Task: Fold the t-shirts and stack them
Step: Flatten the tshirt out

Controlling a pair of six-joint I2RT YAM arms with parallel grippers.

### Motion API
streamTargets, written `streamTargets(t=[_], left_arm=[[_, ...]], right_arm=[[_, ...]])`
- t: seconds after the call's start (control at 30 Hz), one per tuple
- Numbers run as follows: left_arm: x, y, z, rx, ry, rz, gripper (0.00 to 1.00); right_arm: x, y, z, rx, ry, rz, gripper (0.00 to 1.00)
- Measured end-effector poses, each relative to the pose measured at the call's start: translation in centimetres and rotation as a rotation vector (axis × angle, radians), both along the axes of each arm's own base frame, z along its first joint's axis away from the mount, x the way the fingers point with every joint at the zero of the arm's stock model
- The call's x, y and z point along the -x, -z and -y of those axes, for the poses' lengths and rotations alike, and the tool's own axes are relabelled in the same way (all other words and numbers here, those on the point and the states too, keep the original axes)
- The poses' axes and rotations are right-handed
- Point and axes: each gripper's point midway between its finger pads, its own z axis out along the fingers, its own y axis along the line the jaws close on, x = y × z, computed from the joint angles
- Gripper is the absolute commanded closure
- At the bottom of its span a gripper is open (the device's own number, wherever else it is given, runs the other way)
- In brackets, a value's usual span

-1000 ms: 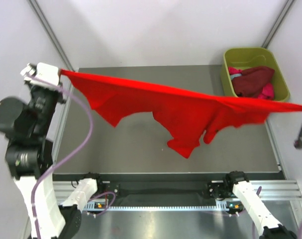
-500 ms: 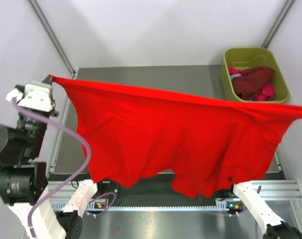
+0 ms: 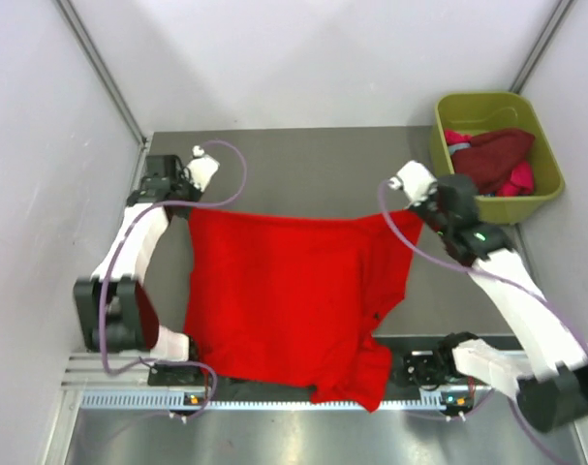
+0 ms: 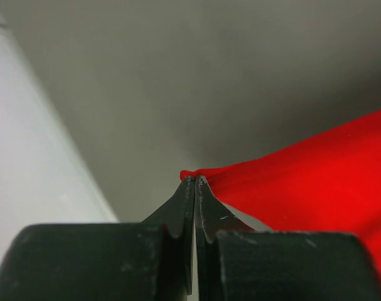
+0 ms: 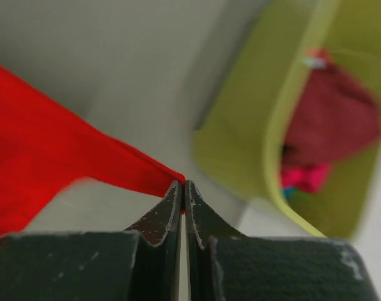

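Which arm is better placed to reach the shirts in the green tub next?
Right. The right gripper pinches a corner of the red t-shirt beside the tub; the left gripper holds the opposite corner, far from it.

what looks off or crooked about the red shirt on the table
The red shirt lies askew: its near hem spills past the table's front edge onto the metal rail, lowest at the right, and its right side is bunched inward. The left gripper and right gripper each pinch a far corner.
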Motion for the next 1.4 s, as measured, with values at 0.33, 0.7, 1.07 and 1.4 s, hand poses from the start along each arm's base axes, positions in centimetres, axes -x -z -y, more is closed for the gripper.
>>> streamTargets(t=[0.33, 0.7, 1.07, 1.4], left_arm=[[-14.0, 11.1, -2.8, -0.092, -0.089, -0.188, 1.00], [-22.3, 9.3, -4.7, -0.221, -0.194, 0.024, 1.00], [-27.2, 8.4, -5.7, -0.322, -0.259, 0.176, 1.00], [-28.6, 6.1, -6.5, -0.300, -0.275, 0.270, 1.00]], right_arm=[[-20.9, 12.7, -2.8, 0.014, 0.071, -0.303, 1.00], [-31.8, 12.3, -4.0, -0.020, 0.131, -0.142, 1.00], [-36.5, 11.2, -5.7, -0.040, 0.114, 0.011, 1.00], [-36.1, 12.0, -5.3, -0.035, 0.141, -0.011, 1.00]])
